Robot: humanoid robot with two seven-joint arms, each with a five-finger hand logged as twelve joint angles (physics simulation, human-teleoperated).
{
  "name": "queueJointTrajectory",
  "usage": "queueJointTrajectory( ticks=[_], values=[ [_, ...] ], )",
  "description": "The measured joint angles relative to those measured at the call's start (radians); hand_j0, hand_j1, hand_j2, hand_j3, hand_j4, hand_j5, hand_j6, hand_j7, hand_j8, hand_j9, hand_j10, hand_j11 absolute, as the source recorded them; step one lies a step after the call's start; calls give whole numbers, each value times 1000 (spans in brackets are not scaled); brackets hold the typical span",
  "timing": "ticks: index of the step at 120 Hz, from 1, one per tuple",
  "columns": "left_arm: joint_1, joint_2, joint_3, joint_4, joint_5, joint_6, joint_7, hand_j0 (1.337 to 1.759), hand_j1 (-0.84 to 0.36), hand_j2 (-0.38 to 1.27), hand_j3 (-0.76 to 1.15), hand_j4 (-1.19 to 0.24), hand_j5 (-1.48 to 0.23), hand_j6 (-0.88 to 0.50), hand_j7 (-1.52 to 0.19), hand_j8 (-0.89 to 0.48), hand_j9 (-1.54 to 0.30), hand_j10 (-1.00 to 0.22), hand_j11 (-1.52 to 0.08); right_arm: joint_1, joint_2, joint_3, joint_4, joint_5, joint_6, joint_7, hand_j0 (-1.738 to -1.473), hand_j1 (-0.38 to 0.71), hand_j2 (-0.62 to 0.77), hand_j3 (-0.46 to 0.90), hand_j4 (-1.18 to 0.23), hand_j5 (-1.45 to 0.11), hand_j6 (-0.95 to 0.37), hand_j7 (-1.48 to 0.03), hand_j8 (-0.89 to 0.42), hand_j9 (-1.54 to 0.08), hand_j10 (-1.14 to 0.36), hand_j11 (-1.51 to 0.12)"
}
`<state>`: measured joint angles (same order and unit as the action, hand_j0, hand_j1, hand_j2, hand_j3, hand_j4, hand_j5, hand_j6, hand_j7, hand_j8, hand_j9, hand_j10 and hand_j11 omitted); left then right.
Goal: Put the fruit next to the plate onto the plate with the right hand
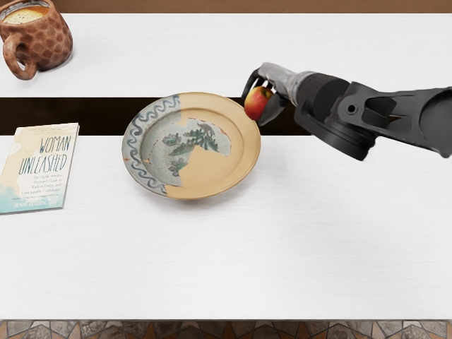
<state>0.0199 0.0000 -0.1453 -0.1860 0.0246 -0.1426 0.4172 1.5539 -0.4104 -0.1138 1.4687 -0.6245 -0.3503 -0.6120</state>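
Brown glazed pottery, a mug [35, 35], stands far to the left of the fingers [248, 83], at the back corner of the white desk [296, 247]. A paperback book [39, 167] lies flat, also well to their left and nearer the front. Just left of and below the fingers sits the plate [236, 155], tan and blue-grey, with nothing on it. The fruit [257, 103], small, red and yellow like an apple, is pinched between the curled fingers right at the plate's upper right rim and seems to hang clear of the desk. It looks light, firm and smooth-skinned, so likely a little slippery. A hold across its widest part, with fingers on opposite sides as now, should suit it, and it could bruise or roll if dropped from a height. The right hand [282, 86] reaches leftward with its fingers wrapped over and under the fruit. Behind it the dark wrist and forearm run nearly level to the right edge.
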Motion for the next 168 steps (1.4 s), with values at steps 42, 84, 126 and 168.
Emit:
queueJointTrajectory(
  ticks=[42, 84, 126, 168],
  values=[
    [0, 0, 1, 0, 0, 0, 0, 1658, 339, 2, 0, -9, -11, -9, -11, -8, -11, -8, -11, 25, 180, 6, -92, 84, 5, 0, -1648, 293, 97, 0, -481, -1058, -296, -986, -282, -1024, -617, -1008],
    [0, 0, 1, 0, 0, 0, 0, 1658, 339, 2, 0, -8, -11, -8, -11, -8, -11, -8, -11, 7, 256, 7, -94, 125, -7, 0, -1646, 309, 114, 0, -423, -1072, -243, -986, -224, -1033, -548, -1021],
    [0, 0, 1, 0, 0, 0, 0, 1658, 339, 2, 0, -9, -11, -9, -11, -9, -11, -9, -11, 21, 251, 8, -82, 114, -6, 1, -1656, -230, 21, 0, -77, -194, -46, -178, -42, -187, -100, -185],
    [2, 0, 1, 0, 0, 0, 0, 1658, 339, 2, 0, -8, -11, -8, -11, -8, -11, -8, -11, -169, 142, 355, 47, 324, 99, 1, -1658, -328, 4, 0, -15, -35, -9, -32, -8, -34, -18, -33]
  ],
)
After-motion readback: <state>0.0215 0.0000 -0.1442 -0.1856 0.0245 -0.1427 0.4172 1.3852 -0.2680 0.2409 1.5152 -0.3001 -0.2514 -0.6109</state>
